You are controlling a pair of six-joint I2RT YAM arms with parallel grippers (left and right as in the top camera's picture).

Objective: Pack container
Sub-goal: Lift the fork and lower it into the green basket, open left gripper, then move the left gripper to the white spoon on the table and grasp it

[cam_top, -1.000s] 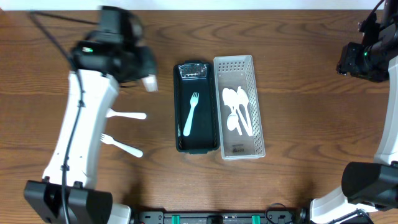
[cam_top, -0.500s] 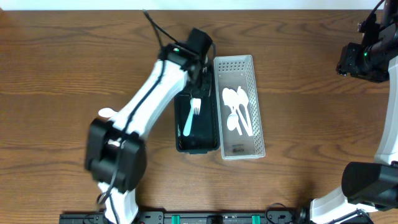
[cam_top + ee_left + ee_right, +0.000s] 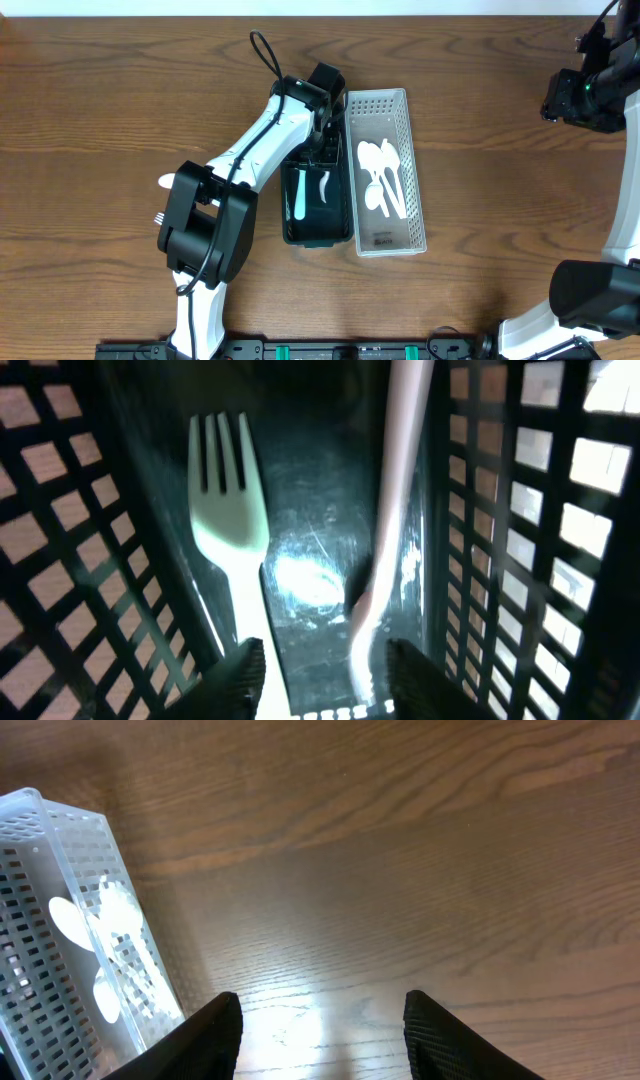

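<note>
A black lattice container [image 3: 292, 232] stands mid-table with a white plastic fork [image 3: 300, 200] lying in it. A second white utensil [image 3: 323, 186] lies beside that fork. In the left wrist view the fork [image 3: 230, 530] and the second utensil's handle [image 3: 395, 510] lie on the container floor [image 3: 310, 480]. My left gripper [image 3: 325, 680] is open, low inside the container's far end [image 3: 325, 148], its fingers either side of the handle's end. A clear basket [image 3: 375, 103] of white spoons [image 3: 385, 175] stands to the right. My right gripper [image 3: 320, 1030] is open and empty above bare wood.
Two more white utensils lie on the table left of the container, mostly hidden by my left arm: a rounded end [image 3: 170, 182] and a tined end [image 3: 158, 218]. My right arm [image 3: 585, 95] is at the far right edge. The basket's corner [image 3: 40, 830] shows in the right wrist view.
My left arm swung from the left of the table over to the black container with a white utensil. That utensil now lies in the container beside the fork. The right arm has not moved.
</note>
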